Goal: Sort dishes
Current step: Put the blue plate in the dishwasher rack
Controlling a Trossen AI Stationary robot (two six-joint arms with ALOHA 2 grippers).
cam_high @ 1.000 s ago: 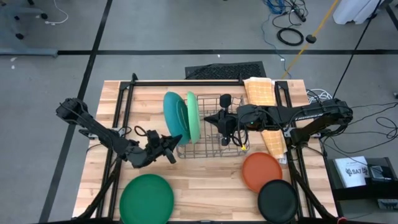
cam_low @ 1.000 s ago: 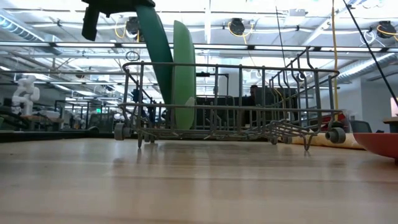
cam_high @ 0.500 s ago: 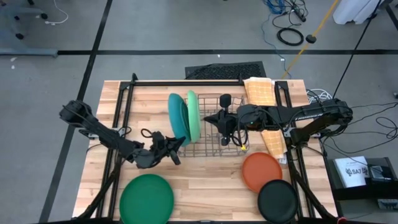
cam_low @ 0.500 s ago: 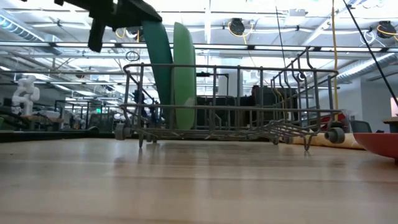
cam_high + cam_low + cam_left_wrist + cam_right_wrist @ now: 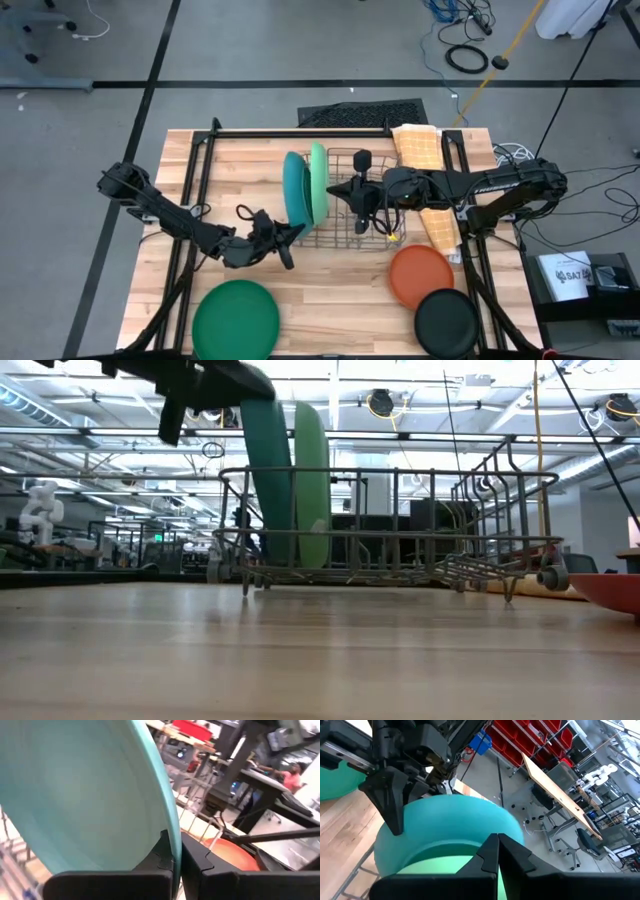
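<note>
With your left pincer (image 5: 284, 238) pinching the flat round teal plastic plate (image 5: 294, 191) by its rim, seat it upright beside the light green plate (image 5: 318, 182) in the grey wire dish rack (image 5: 370, 230).

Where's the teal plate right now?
High view: the teal plate stands on edge at the rack's left end, beside the light green plate, gripped by the left gripper.
</note>
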